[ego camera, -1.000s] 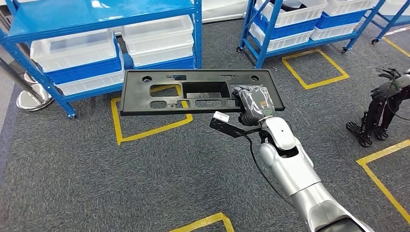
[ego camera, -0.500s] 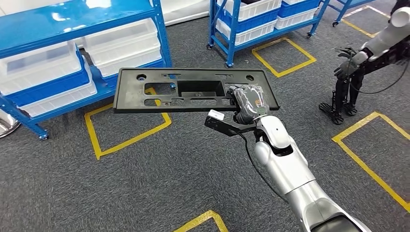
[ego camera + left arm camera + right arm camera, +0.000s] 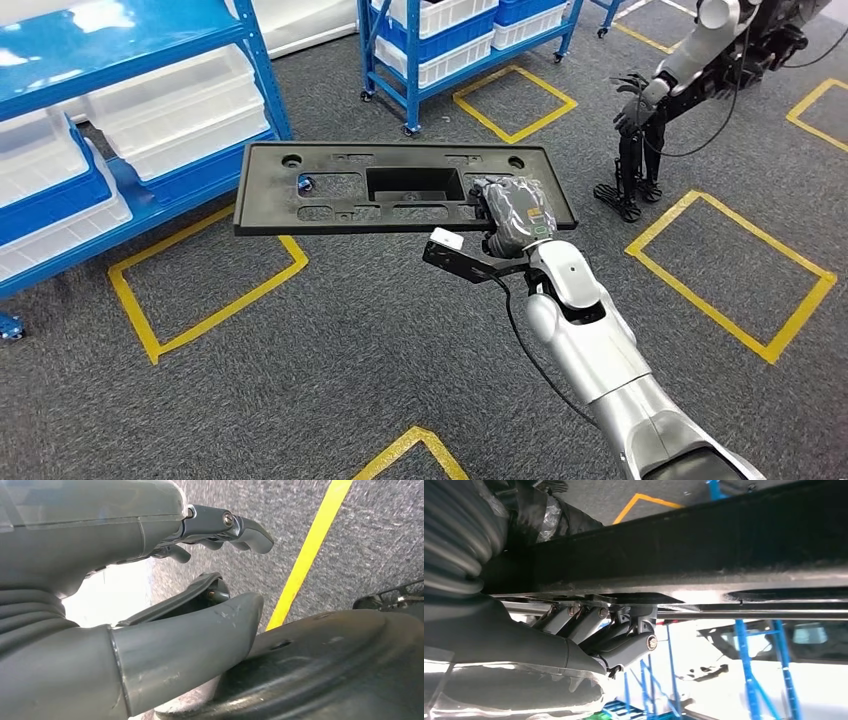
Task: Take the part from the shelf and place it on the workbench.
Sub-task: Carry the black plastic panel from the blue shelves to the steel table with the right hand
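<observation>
The right hand [image 3: 513,212] grips the long black part [image 3: 400,187] at its right end and holds it flat in the air above the grey carpet floor [image 3: 330,350], well clear of the blue shelf [image 3: 120,40] at the left. From the right wrist view the dark fingers [image 3: 624,640] curl under the part's edge [image 3: 704,545], clamping it against the palm. The left hand [image 3: 190,570] hangs low over the floor beside a yellow tape line [image 3: 310,550]; its thumb and fingers are apart, with nothing between them. Yellow tape squares [image 3: 205,290] mark the floor below the part. Another blue shelf [image 3: 450,40] with white bins stands farther back, and a second robot [image 3: 690,70] stands at the far right.
</observation>
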You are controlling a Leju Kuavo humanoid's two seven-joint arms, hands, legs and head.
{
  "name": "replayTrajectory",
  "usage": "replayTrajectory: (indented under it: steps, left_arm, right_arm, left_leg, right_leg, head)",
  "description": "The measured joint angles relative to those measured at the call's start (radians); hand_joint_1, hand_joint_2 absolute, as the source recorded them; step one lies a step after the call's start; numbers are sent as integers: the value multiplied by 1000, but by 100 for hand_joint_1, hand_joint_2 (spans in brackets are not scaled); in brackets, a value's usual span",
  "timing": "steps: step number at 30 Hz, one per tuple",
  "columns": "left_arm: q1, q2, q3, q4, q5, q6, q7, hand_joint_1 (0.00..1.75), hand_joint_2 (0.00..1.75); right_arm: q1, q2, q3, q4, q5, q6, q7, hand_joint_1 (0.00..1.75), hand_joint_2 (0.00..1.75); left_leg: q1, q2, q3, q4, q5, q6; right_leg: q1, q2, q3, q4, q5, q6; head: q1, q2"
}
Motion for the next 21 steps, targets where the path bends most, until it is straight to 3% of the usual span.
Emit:
replayTrajectory:
  steps: [2, 3, 5, 7, 9, 11, 12, 13, 14, 16, 18, 20, 21]
  left_arm:
    - [-1, 1, 1, 0, 0, 0, 0, 0, 175]
    - [-2, 2, 1, 0, 0, 1, 0, 0, 175]
    - [-2, 3, 2, 0, 0, 1, 0, 0, 175]
    - [-4, 4, 2, 0, 0, 1, -1, 0, 175]
    - [-6, 4, 3, 0, 0, 1, -2, 0, 175]
    - [-5, 3, 3, 0, 0, 1, -1, 0, 175]
    - [-3, 3, 4, 0, 0, 1, -1, 0, 175]
    - [-3, 3, 4, 0, 1, 1, -2, 0, 175]
    - [-2, 3, 5, 0, 2, 1, -2, 0, 175]
    - [-2, 2, 7, 0, 6, 0, -5, 0, 175]
    - [-4, 1, 8, 1, 10, 0, -8, 0, 175]
    - [-6, 0, 10, 2, 15, 0, -10, 0, 175]
    - [-7, -1, 11, 2, 18, 1, -11, 0, 175]
  right_arm:
    - [-3, 1, 0, 0, 0, 0, 0, 175, 175]
    - [-4, 1, 0, -1, 0, 0, 0, 175, 175]
    - [-4, 1, 0, -1, 0, 0, 0, 175, 175]
    - [-5, 2, 0, -1, 0, 0, 0, 175, 175]
    - [-5, 4, 0, -1, 0, 0, 0, 175, 175]
    - [-4, 6, 0, 0, 0, 0, 0, 175, 175]
    - [-3, 6, 0, 1, 0, 0, 0, 175, 175]
    - [-3, 7, 0, 3, 0, 1, 1, 175, 175]
    - [-5, 10, 0, 7, 0, 1, 3, 175, 175]
    - [-17, 22, 3, 16, -1, 1, 15, 175, 175]
    - [-30, 34, 9, 25, -6, 0, 25, 175, 175]
    - [-33, 34, 12, 28, -19, 1, 26, 175, 175]
    - [-33, 30, 12, 28, -26, 2, 24, 175, 175]
  left_leg:
    - [-7, 16, 3, 3, -6, -9]
    - [-10, 23, 4, 3, -8, -13]
    - [-13, 36, 8, 1, -12, -22]
    - [-10, 14, 2, 23, -35, -32]
    - [-7, -30, -40, 121, -94, -39]
    - [-7, -48, -103, 254, -146, -41]
    - [-7, -50, -122, 288, -148, -41]
    - [-7, -51, -123, 282, -130, -40]
    - [-6, -56, -105, 235, -93, -39]
    - [0, -93, -50, 100, -25, -36]
    - [3, -128, -22, 31, -5, -32]
    - [2, -122, -20, 25, -3, -23]
    - [3, -111, -18, 20, 1, -16]
  right_leg:
    - [8, -32, 57, -107, 30, -11]
    - [12, -39, 64, -124, 30, -17]
    - [13, -17, 63, -127, 33, -28]
    - [7, 1, 65, -133, 38, -41]
    - [4, 19, 66, -137, 42, -52]
    - [6, 42, 65, -136, 42, -56]
    - [7, 55, 64, -134, 42, -56]
    - [7, 68, 64, -133, 42, -56]
    - [7, 82, 64, -130, 42, -55]
    - [7, 110, 60, -122, 40, -50]
    - [6, 135, 48, -115, 43, -40]
    - [4, 156, 41, -118, 50, -26]
    - [4, 151, 39, -117, 50, -20]
  head:
    - [0, 0]
    - [0, 0]
    - [-1, 0]
    - [-1, 0]
    - [-1, 0]
    - [-1, 0]
    - [-1, 0]
    - [-1, 0]
    - [-1, 0]
    - [0, 0]
    - [0, 0]
    - [0, 0]
    - [0, 0]
